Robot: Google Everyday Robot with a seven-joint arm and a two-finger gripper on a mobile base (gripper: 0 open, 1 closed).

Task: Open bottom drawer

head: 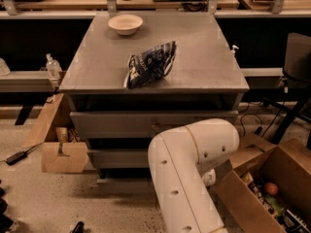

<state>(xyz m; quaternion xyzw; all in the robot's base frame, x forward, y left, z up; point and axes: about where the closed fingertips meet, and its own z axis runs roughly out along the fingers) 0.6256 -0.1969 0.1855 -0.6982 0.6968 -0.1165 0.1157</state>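
Observation:
A grey cabinet [160, 72] stands in the middle of the camera view with three drawer fronts. The bottom drawer [122, 186] is the lowest and slimmest front; only its left part shows. Its knob and right half are hidden behind my white arm [189, 164], which bends down in front of the cabinet. My gripper is hidden behind the arm's elbow, somewhere low in front of the drawers. Above the bottom drawer sit the middle front [116, 158] and the top front [146, 124] with its knob.
A white bowl [125, 24] and a dark snack bag [148, 64] lie on the cabinet top. A small cardboard box [63, 155] stands on the floor at the left. A large open cardboard box [269, 188] with items sits at the right. A black chair [296, 67] is at the far right.

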